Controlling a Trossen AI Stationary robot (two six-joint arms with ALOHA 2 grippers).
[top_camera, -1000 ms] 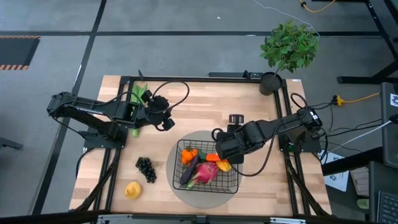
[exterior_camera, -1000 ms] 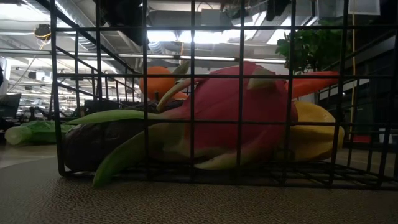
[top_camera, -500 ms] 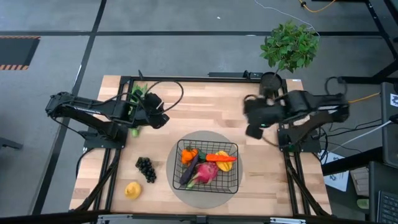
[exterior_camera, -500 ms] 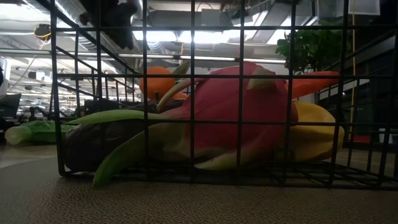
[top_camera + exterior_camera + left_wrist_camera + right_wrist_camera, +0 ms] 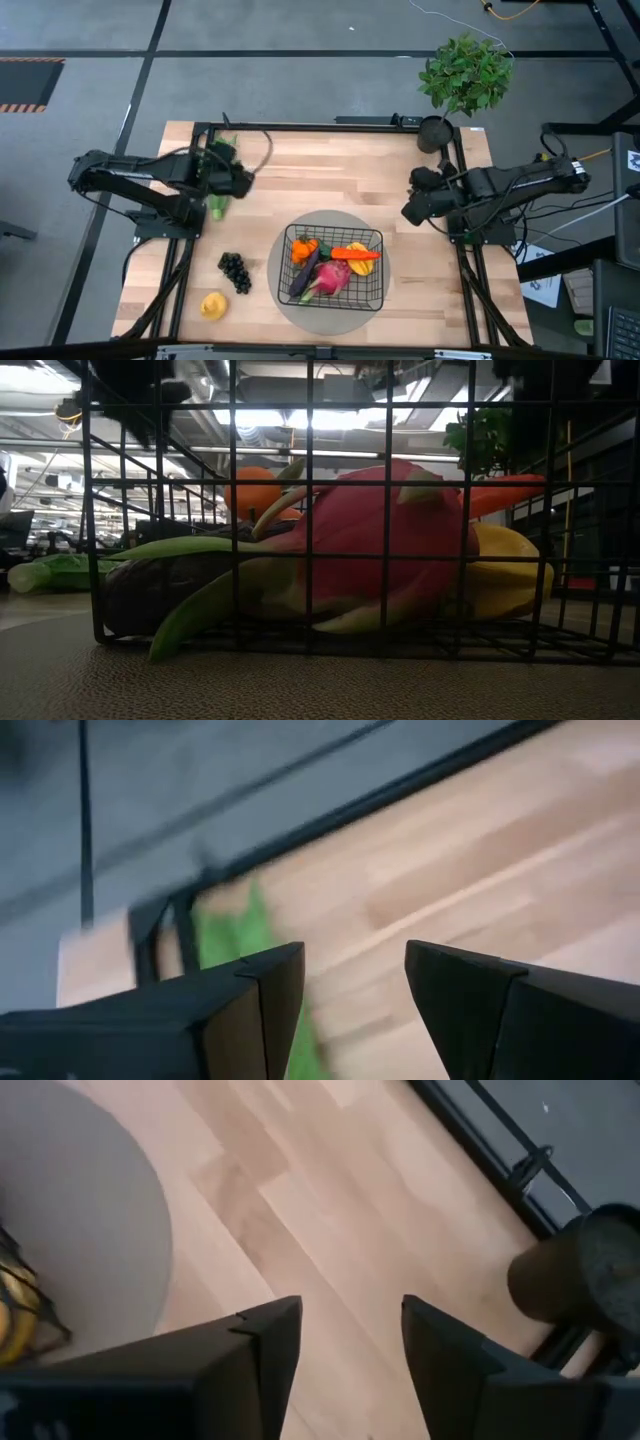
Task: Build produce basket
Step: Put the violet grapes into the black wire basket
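Note:
The black wire basket [image 5: 333,266] stands on a round grey mat [image 5: 280,300] and holds orange clusters [image 5: 303,247], a carrot [image 5: 356,253], a purple eggplant [image 5: 305,272], a pink dragon fruit [image 5: 331,279] and a yellow mango [image 5: 359,268]. Dark grapes [image 5: 235,271] and a yellow fruit [image 5: 212,305] lie on the table to the basket's left. A long green husk [image 5: 218,205] lies at the far left. My left gripper [image 5: 243,183] is open and empty high above the table near the husk [image 5: 250,935]. My right gripper [image 5: 410,208] is open and empty, right of the basket.
A leafy plant in a black pot [image 5: 436,133] stands at the table's far right corner and shows in the right wrist view [image 5: 590,1270]. Bare wood lies between the two grippers, on the far side of the basket. Black frame rails run along the table's edges.
My right gripper has pulled away from above the basket toward the table's right edge, empty. My left gripper has drawn back toward the table's left edge, nearer the green husk. The produce in the basket has kept still.

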